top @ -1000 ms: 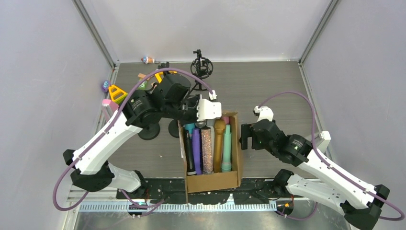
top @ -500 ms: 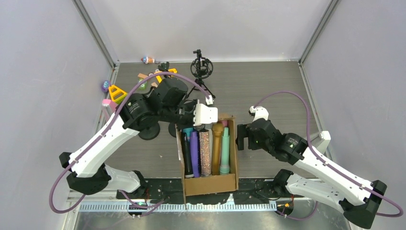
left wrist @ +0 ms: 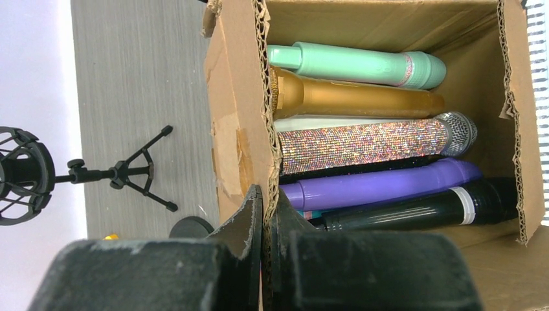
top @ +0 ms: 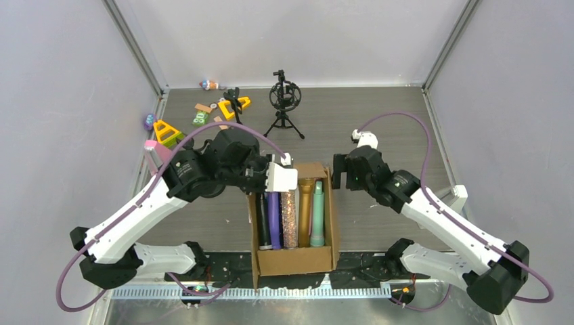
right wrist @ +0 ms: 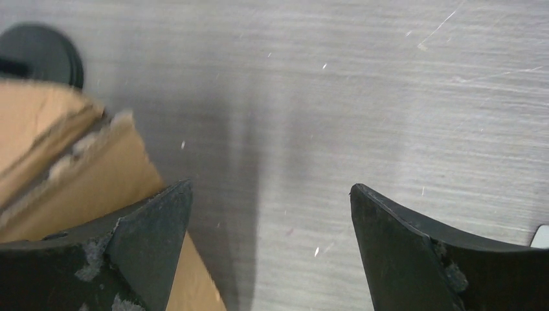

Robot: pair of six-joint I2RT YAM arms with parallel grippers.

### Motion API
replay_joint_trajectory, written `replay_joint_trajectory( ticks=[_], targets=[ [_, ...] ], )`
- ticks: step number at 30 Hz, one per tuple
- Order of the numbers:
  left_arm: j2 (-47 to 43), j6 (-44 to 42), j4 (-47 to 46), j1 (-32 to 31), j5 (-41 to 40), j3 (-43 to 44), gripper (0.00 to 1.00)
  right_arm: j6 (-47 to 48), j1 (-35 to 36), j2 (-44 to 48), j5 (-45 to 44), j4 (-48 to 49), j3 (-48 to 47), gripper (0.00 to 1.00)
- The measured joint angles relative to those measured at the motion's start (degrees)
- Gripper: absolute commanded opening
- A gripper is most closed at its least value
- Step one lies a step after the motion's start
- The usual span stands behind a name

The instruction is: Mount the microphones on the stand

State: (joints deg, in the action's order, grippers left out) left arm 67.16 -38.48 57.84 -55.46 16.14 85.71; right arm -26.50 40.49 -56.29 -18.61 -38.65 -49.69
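Observation:
A cardboard box (top: 296,261) holds several microphones side by side: mint green (top: 317,213), gold (top: 305,210), silver-glitter (top: 290,217), purple (top: 275,217) and black (top: 264,223). My left gripper (top: 267,191) is shut on the box's far end wall (left wrist: 233,116); the jaws (left wrist: 265,194) pinch the corrugated edge. The left wrist view also shows a white sliver (left wrist: 336,120) under the gold one. The black tripod stand (top: 284,101) with its round cradle is at the back, empty. My right gripper (top: 336,177) is open and empty beside the box's far right corner (right wrist: 78,181).
Toys lie at the back left: yellow triangles (top: 164,130), a pink block (top: 154,152), a small figure (top: 210,84). A black round base (left wrist: 191,227) sits left of the box, also in the right wrist view (right wrist: 39,55). Enclosure walls stand on three sides.
My left gripper has moved down a little and slightly toward me; the box has barely moved. My right gripper has moved away from me to the box's far right corner.

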Motion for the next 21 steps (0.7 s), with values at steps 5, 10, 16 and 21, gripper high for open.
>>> replay_joint_trajectory(
  ticks=[5, 10, 16, 21],
  targets=[
    [0.13, -0.92, -0.76, -0.02, -0.15, -0.28, 0.00, 0.28, -5.44, -5.31, 0.63, 7.15, -0.26, 0.99],
    [1.62, 0.50, 1.55, -0.04, 0.24, 4.33, 0.00, -0.55, -6.19, -7.37, 1.73, 9.53, 0.61, 0.96],
    [3.80, 5.70, 6.60, -0.44, 4.92, 11.65, 0.00, -0.68, -6.91, -2.45, 1.86, 10.64, 2.38, 0.95],
    [2.80, 8.24, 7.56, -0.81, 6.82, 11.93, 0.00, -0.63, -8.26, -8.24, 6.16, 17.51, 2.54, 0.95]
  ],
)
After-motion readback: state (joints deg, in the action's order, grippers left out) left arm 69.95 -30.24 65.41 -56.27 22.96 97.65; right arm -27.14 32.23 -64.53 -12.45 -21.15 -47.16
